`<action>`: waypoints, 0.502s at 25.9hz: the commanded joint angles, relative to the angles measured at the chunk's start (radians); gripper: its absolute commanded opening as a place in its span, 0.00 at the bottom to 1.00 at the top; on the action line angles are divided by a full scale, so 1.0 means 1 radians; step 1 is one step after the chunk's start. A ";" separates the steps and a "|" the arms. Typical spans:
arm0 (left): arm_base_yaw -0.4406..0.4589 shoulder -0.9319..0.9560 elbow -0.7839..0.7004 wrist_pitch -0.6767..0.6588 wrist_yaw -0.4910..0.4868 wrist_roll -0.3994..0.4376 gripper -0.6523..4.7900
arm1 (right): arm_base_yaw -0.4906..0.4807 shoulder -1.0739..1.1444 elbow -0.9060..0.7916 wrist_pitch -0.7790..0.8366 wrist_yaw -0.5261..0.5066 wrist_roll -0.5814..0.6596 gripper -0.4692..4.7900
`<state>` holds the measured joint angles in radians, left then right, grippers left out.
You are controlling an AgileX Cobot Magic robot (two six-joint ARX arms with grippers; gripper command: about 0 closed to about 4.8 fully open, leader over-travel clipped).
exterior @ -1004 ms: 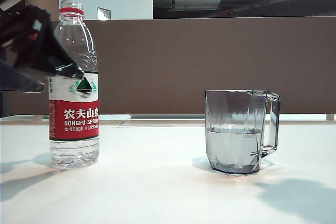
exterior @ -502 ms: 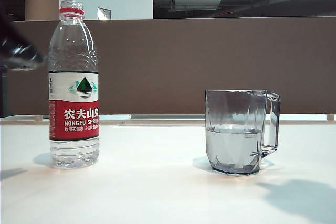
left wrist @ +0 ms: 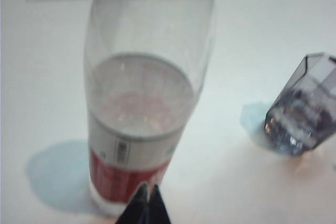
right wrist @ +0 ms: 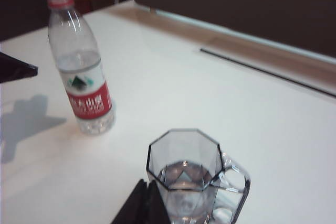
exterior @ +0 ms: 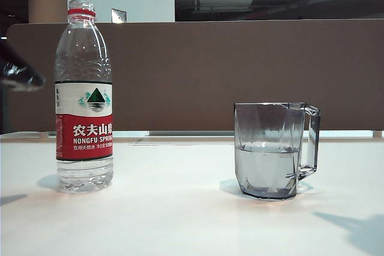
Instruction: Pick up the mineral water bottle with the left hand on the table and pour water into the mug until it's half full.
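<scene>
The mineral water bottle (exterior: 84, 97) stands upright and uncapped on the white table (exterior: 180, 220), at the left of the exterior view. My left gripper (left wrist: 148, 186) is shut with nothing between its fingers. It hovers apart from the bottle (left wrist: 142, 103), to its left at label height, and only its dark tip (exterior: 27, 79) shows at the exterior view's edge. The smoky faceted mug (exterior: 270, 148) stands to the right, about half full of water. My right gripper (right wrist: 147, 181) is shut and empty, just in front of the mug (right wrist: 186, 174), and is out of the exterior view.
A brown partition wall (exterior: 240, 70) runs behind the table's far edge. A dark groove (right wrist: 262, 72) crosses the tabletop near that edge. Bare white tabletop lies between the bottle (right wrist: 84, 82) and the mug (left wrist: 304, 108).
My left gripper has pulled away from the bottle to the left and shut. The bottle and mug have not moved. The right arm's shadow has slid toward the lower right.
</scene>
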<state>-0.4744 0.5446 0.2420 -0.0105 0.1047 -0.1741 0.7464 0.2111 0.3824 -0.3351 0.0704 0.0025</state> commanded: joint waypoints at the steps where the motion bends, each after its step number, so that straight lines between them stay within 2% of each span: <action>1: 0.000 -0.002 0.003 0.143 0.004 0.002 0.11 | 0.002 -0.019 0.007 0.022 -0.001 -0.003 0.07; 7: 0.000 -0.002 0.003 0.401 0.004 0.002 0.11 | 0.001 -0.050 0.006 0.022 -0.001 -0.003 0.07; 13: 0.002 -0.124 0.003 0.435 0.004 0.002 0.11 | 0.001 -0.055 0.006 0.021 -0.001 -0.003 0.07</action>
<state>-0.4721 0.4484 0.2405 0.4088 0.1047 -0.1741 0.7464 0.1570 0.3824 -0.3317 0.0711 0.0025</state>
